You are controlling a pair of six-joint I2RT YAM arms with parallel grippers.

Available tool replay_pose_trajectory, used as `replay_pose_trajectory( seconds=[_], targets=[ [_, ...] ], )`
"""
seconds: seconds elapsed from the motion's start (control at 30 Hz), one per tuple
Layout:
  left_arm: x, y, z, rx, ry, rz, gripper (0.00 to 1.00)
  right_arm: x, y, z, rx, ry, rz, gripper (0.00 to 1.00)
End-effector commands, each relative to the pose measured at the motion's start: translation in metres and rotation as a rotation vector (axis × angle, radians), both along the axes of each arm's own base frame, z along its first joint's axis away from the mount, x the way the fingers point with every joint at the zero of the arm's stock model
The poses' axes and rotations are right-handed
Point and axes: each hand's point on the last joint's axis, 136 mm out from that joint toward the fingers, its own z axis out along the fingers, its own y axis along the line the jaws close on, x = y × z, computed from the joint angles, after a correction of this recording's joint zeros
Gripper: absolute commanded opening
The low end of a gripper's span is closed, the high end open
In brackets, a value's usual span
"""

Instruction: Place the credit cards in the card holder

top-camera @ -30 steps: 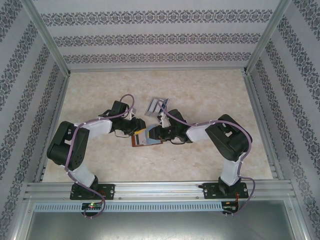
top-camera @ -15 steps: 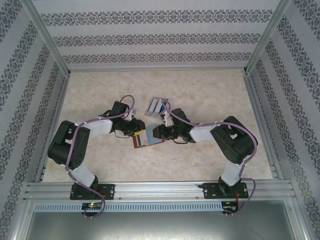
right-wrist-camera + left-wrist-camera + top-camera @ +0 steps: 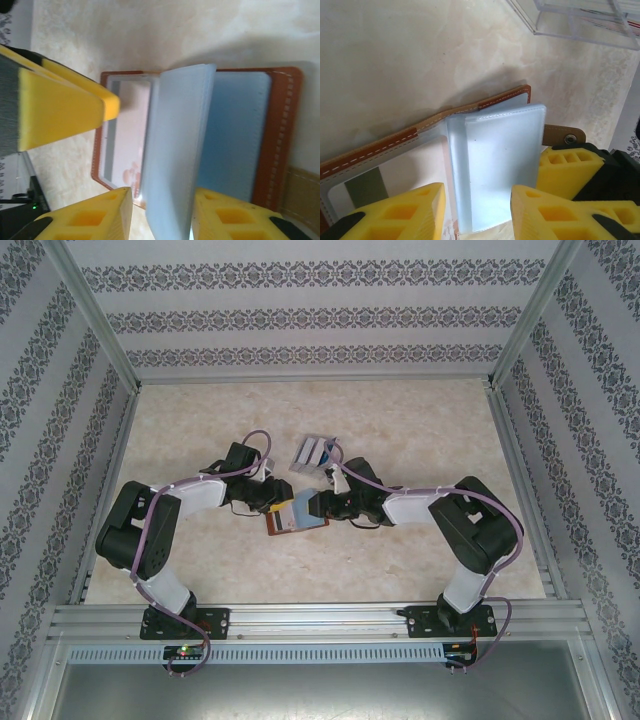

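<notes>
- The card holder point(image 3: 296, 517) lies open on the desk point(image 3: 420, 430), between the two arms and right under both sets of jaws.
- Left jaws: partly open. In the left wrist view the yellow fingers point(image 3: 400, 212) stand on either side of a pale, see-through sleeve leaf point(image 3: 495, 165) that rises from the holder's fold. I cannot tell whether either finger presses it.
- Beyond these jaws runs the brown stitched rim of the holder, and the clasp tab point(image 3: 564, 135) pokes out past the far-right finger.
- Just beside that tab sits a yellow finger of the other arm point(image 3: 570, 167).
- Right jaws: also partly open. In the right wrist view their fingers point(image 3: 87, 217) flank the same upright leaf point(image 3: 175, 150) from the opposite end.
- To one side of the leaf lies the grey-blue inner face, to the other a clear window pocket point(image 3: 127, 130) with faint reddish print.
- A finger of the left arm point(image 3: 60, 110) reaches over that pocket side.
- The credit cards point(image 3: 314, 451) sit in a clear case point(image 3: 580, 22) on the desk, beyond both sets of jaws and apart from the holder.
</notes>
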Motion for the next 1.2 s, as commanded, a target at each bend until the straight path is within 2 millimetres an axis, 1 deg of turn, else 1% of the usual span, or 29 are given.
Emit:
replay_pose_trajectory(
  seconds=[0.0,0.13,0.17,0.2,0.23,0.3,0.33,0.47,0.53,0.57,0.6,0.7,0.9,0.97,1.03,1.17],
  targets=[
    [0.002,-0.002,0.004,0.021,-0.012,-0.016,0.39,0.004,-0.016,0.000,-0.099,-0.045,-0.026,0.37],
    [0.003,0.004,0.017,0.048,-0.041,-0.025,0.40,0.003,-0.023,0.003,-0.210,-0.091,-0.029,0.41],
    [0.003,0.006,0.021,0.056,-0.047,-0.024,0.40,0.003,-0.025,0.003,-0.261,-0.114,-0.029,0.41],
    [0.003,0.011,0.024,0.065,-0.050,-0.016,0.41,0.003,-0.030,0.003,-0.356,-0.148,-0.040,0.42],
    [0.004,0.016,0.026,0.076,-0.051,-0.005,0.42,0.002,-0.035,0.002,-0.442,-0.179,-0.041,0.47],
    [0.003,0.032,0.026,0.113,-0.042,0.033,0.47,-0.002,-0.031,0.007,-0.546,-0.233,-0.026,0.52],
    [0.003,0.039,0.025,0.126,-0.033,0.049,0.49,-0.004,-0.029,0.008,-0.566,-0.242,-0.022,0.53],
    [-0.001,0.069,0.022,0.142,-0.013,0.130,0.50,-0.005,-0.015,0.011,-0.575,-0.256,-0.017,0.55],
    [-0.005,0.078,0.021,0.152,-0.011,0.146,0.51,-0.004,-0.013,0.009,-0.606,-0.254,-0.015,0.58],
    [-0.007,0.080,0.020,0.155,-0.010,0.146,0.51,-0.002,-0.012,0.007,-0.624,-0.253,-0.016,0.59],
    [-0.009,0.083,0.019,0.160,-0.005,0.145,0.51,0.000,-0.012,0.006,-0.637,-0.249,-0.015,0.64],
    [-0.012,0.087,0.016,0.159,0.005,0.150,0.51,-0.001,-0.003,0.000,-0.624,-0.227,0.006,0.65],
    [-0.014,0.097,0.008,0.155,0.021,0.179,0.51,0.000,0.011,-0.009,-0.598,-0.195,0.034,0.61],
    [-0.016,0.095,0.005,0.144,0.033,0.171,0.51,-0.001,0.016,-0.008,-0.584,-0.196,0.044,0.58],
    [-0.016,0.091,0.001,0.123,0.040,0.161,0.48,-0.001,0.018,-0.007,-0.586,-0.197,0.051,0.55],
    [-0.017,0.087,-0.006,0.098,0.056,0.152,0.45,-0.002,0.020,-0.011,-0.582,-0.184,0.055,0.53]
  ],
)
